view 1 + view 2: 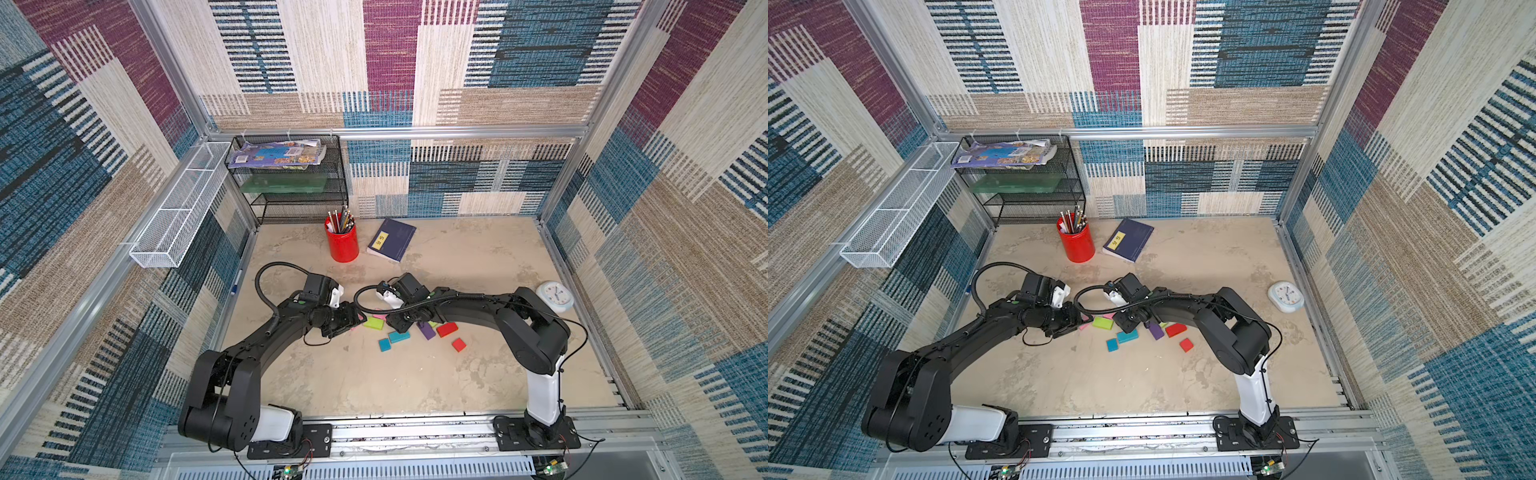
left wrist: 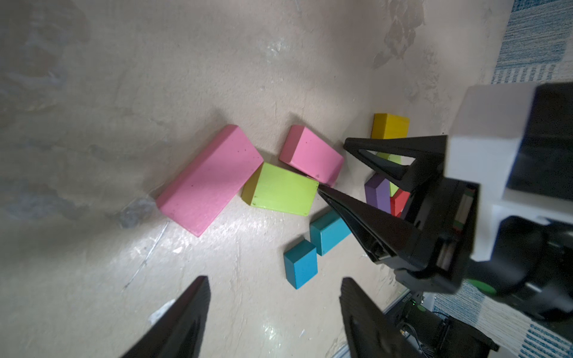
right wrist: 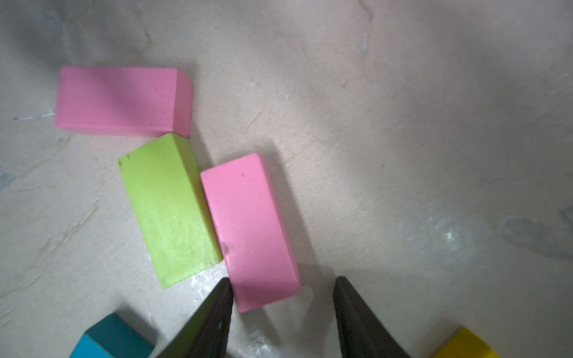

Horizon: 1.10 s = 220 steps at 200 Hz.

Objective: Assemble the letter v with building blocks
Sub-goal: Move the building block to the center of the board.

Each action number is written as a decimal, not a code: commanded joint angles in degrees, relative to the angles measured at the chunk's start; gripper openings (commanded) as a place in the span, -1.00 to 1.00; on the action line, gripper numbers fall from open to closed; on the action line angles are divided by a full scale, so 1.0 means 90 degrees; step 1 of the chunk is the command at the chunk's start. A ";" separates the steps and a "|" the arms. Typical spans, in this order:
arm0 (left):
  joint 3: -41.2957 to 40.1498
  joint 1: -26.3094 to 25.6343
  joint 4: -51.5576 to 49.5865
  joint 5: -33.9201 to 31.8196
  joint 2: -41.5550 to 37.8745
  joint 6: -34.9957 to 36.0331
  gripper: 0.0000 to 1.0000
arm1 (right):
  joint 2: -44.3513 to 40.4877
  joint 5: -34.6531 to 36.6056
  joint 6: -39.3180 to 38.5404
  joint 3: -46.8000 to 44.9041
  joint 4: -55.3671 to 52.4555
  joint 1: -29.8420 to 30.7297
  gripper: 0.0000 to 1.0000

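Rail (image 1: 415, 432) at the near edge carries both arm bases. Left gripper (image 2: 274, 279) hangs over the tabletop (image 2: 124, 93), its fingers spread wide with nothing between them. Just ahead of it lies a pink block (image 2: 210, 179), one end touching a corner of the lime block (image 2: 282, 193). A second pink block (image 3: 251, 232) lies along the lime block's long side, touching it. Right gripper (image 3: 282, 280) is partly spread, its fingers astride that block's end with a gap on one side, gripping nothing. Nearer the rail, a teal square (image 1: 385, 344) and a teal block (image 1: 399, 336) lie just beside each other. Rightward come a purple block (image 1: 426, 330), a red block (image 1: 447, 329) and a red square (image 1: 459, 344). All lie flat mid-tabletop between the arms. A yellow block (image 2: 390, 125) shows beyond the right gripper. A clock (image 1: 555, 296) lies well apart, by the right wall.
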 commanded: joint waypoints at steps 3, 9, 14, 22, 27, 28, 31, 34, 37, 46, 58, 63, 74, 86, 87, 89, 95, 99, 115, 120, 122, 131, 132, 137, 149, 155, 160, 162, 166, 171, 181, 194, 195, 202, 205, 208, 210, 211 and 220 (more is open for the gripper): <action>-0.0080 -0.0008 0.0219 0.0051 0.0007 -0.0189 0.39 | 0.0096 -0.0124 -0.0228 0.0069 0.0060 0.0088 0.13; -0.0108 -0.0010 0.0241 0.0038 0.0017 -0.0223 0.38 | 0.0142 -0.0144 -0.0263 0.0108 0.0048 0.0103 0.13; -0.0114 -0.0010 0.0261 0.0021 0.0024 -0.0242 0.37 | 0.0173 -0.0161 -0.0292 0.0147 0.0036 0.0114 0.12; -0.0140 -0.0010 0.0290 -0.0016 0.0029 -0.0292 0.36 | 0.0246 -0.0182 -0.0304 0.0215 0.0007 0.0125 0.08; -0.0143 -0.0010 0.0308 -0.0043 0.0029 -0.0310 0.35 | 0.0296 -0.0182 -0.0307 0.0258 -0.0016 0.0137 0.04; -0.0148 -0.0010 0.0309 -0.0052 0.0029 -0.0309 0.34 | 0.0300 -0.0182 -0.0308 0.0270 -0.0026 0.0138 0.03; -0.0147 -0.0010 0.0315 -0.0064 0.0029 -0.0330 0.33 | 0.0325 -0.0182 -0.0314 0.0289 -0.0041 0.0138 0.00; -0.0144 -0.0010 0.0314 -0.0083 0.0034 -0.0336 0.33 | 0.0349 -0.0187 -0.0316 0.0316 -0.0060 0.0138 -0.03; -0.0152 -0.0007 0.0313 -0.0096 0.0021 -0.0351 0.32 | 0.0366 -0.0192 -0.0320 0.0334 -0.0075 0.0143 -0.06; -0.0173 -0.0010 0.0330 -0.0172 -0.0014 -0.0395 0.32 | 0.0413 -0.0187 -0.0329 0.0367 -0.0100 0.0147 -0.20; -0.0240 -0.0010 0.0357 -0.0331 -0.0123 -0.0458 0.32 | 0.0436 -0.0178 -0.0335 0.0370 -0.0096 0.0149 -0.31; -0.0271 -0.0001 0.0368 -0.0407 -0.0172 -0.0487 0.33 | 0.0441 -0.0165 -0.0332 0.0370 -0.0094 0.0148 -0.37; -0.0336 0.0042 0.0372 -0.0535 -0.0279 -0.0524 0.33 | 0.0437 -0.0129 -0.0330 0.0380 -0.0105 0.0148 -0.48; -0.0377 0.0127 0.0380 -0.0588 -0.0380 -0.0546 0.33 | 0.0429 -0.0086 -0.0329 0.0397 -0.0103 0.0138 -0.57; -0.0377 0.0132 0.0374 -0.0588 -0.0386 -0.0544 0.33 | 0.0425 -0.0086 -0.0329 0.0398 -0.0098 0.0138 -0.58; -0.0380 0.0148 0.0373 -0.0590 -0.0397 -0.0553 0.33 | 0.0423 -0.0080 -0.0324 0.0404 -0.0095 0.0138 -0.59; -0.0406 0.0203 0.0371 -0.0584 -0.0422 -0.0552 0.33 | 0.0424 -0.0066 -0.0319 0.0425 -0.0091 0.0131 -0.61; -0.0421 0.0237 0.0377 -0.0574 -0.0443 -0.0552 0.33 | 0.0431 -0.0071 -0.0310 0.0451 -0.0084 0.0129 -0.62; -0.0453 0.0382 0.0392 -0.0523 -0.0506 -0.0551 0.33 | 0.0492 -0.0072 -0.0262 0.0602 -0.0081 0.0102 -0.64; -0.0462 0.0416 0.0398 -0.0514 -0.0534 -0.0535 0.33 | 0.0522 -0.0083 -0.0254 0.0667 -0.0097 0.0099 -0.65; -0.0467 0.0434 0.0411 -0.0511 -0.0539 -0.0540 0.33 | 0.0540 -0.0077 -0.0252 0.0701 -0.0109 0.0099 -0.65; -0.0468 0.0486 0.0396 -0.0506 -0.0602 -0.0526 0.33 | 0.0604 -0.0070 -0.0262 0.0824 -0.0146 0.0099 -0.65; -0.0467 0.0492 0.0393 -0.0508 -0.0609 -0.0519 0.33 | 0.0606 -0.0068 -0.0266 0.0836 -0.0149 0.0099 -0.65; -0.0473 0.0517 0.0380 -0.0509 -0.0641 -0.0509 0.33 | 0.0633 -0.0067 -0.0272 0.0887 -0.0151 0.0091 -0.65; -0.0472 0.0554 0.0356 -0.0510 -0.0729 -0.0494 0.34 | 0.0693 -0.0059 -0.0280 0.0993 -0.0160 0.0089 -0.65; -0.0470 0.0566 0.0335 -0.0524 -0.0766 -0.0497 0.34 | 0.0729 -0.0048 -0.0278 0.1051 -0.0169 0.0080 -0.65; -0.0479 0.0576 0.0335 -0.0534 -0.0801 -0.0498 0.34 | 0.0751 -0.0046 -0.0272 0.1107 -0.0186 0.0077 -0.65; -0.0484 0.0576 0.0334 -0.0538 -0.0821 -0.0502 0.34 | 0.0765 -0.0046 -0.0266 0.1135 -0.0195 0.0071 -0.65; -0.0494 0.0585 0.0332 -0.0544 -0.0842 -0.0508 0.34 | 0.0786 -0.0051 -0.0257 0.1170 -0.0205 0.0069 -0.65; -0.0514 0.0595 0.0331 -0.0548 -0.0871 -0.0523 0.34 | 0.0809 -0.0051 -0.0258 0.1212 -0.0219 0.0065 -0.65; -0.0549 0.0605 0.0342 -0.0549 -0.0906 -0.0532 0.34 | 0.0839 -0.0038 -0.0237 0.1291 -0.0206 0.0060 -0.65; -0.0581 0.0625 0.0332 -0.0549 -0.0930 -0.0534 0.34 | 0.0894 -0.0050 -0.0226 0.1433 -0.0214 0.0060 -0.65; -0.0582 0.0625 0.0331 -0.0549 -0.0929 -0.0538 0.34 | 0.0897 -0.0053 -0.0224 0.1448 -0.0217 0.0065 -0.65; -0.0595 0.0640 0.0327 -0.0549 -0.0937 -0.0536 0.34 | 0.0932 -0.0069 -0.0188 0.1513 -0.0220 0.0051 -0.65; -0.0603 0.0644 0.0329 -0.0554 -0.0935 -0.0534 0.34 | 0.0943 -0.0079 -0.0178 0.1543 -0.0228 0.0055 -0.65; -0.0614 0.0649 0.0324 -0.0554 -0.0933 -0.0538 0.34 | 0.0961 -0.0096 -0.0175 0.1583 -0.0225 0.0051 -0.65; -0.0618 0.0653 0.0324 -0.0550 -0.0937 -0.0541 0.34 | 0.0971 -0.0100 -0.0173 0.1601 -0.0229 0.0043 -0.65; -0.0620 0.0654 0.0322 -0.0545 -0.0942 -0.0537 0.34 | 0.0975 -0.0102 -0.0173 0.1615 -0.0230 0.0042 -0.65; -0.0649 0.0664 0.0321 -0.0549 -0.0944 -0.0530 0.34 | 0.1033 -0.0104 -0.0167 0.1715 -0.0254 0.0039 -0.65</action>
